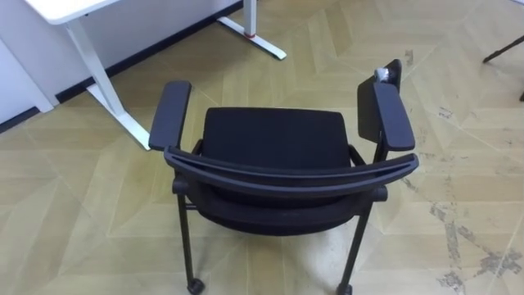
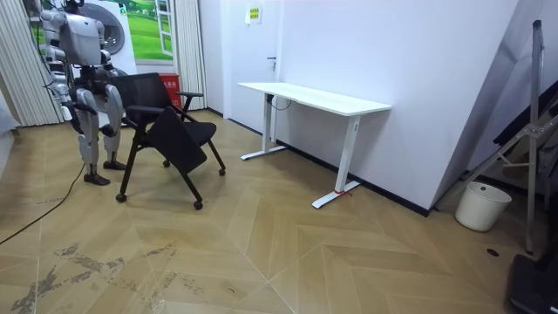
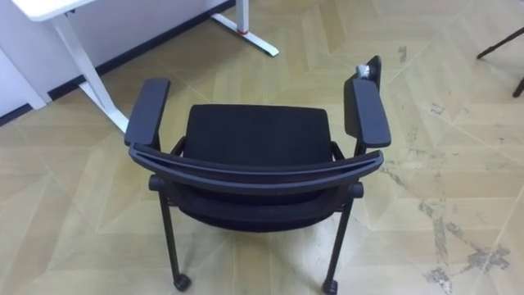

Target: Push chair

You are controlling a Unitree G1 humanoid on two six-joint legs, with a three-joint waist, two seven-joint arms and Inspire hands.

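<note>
A black chair [image 1: 274, 139] with a padded seat, two armrests and small castors stands right below me on the wood floor, seen from behind. Its curved backrest top [image 1: 291, 172] is nearest to me. A folded black side tablet [image 1: 375, 98] hangs at the right armrest [image 1: 391, 115]. In the room view I stand upright just behind the chair [image 2: 166, 126], at the room view's left. My right hand [image 2: 64, 92] hangs low at my side, too small to read. My left hand [image 2: 112, 77] is beside the backrest, also too small to read.
A white desk [image 2: 318, 98] with white legs stands ahead of the chair, its foot [image 1: 254, 34] close to the chair's front left. A wall runs behind it. A white bucket [image 2: 481, 205] and dark stands are far off at the room view's right.
</note>
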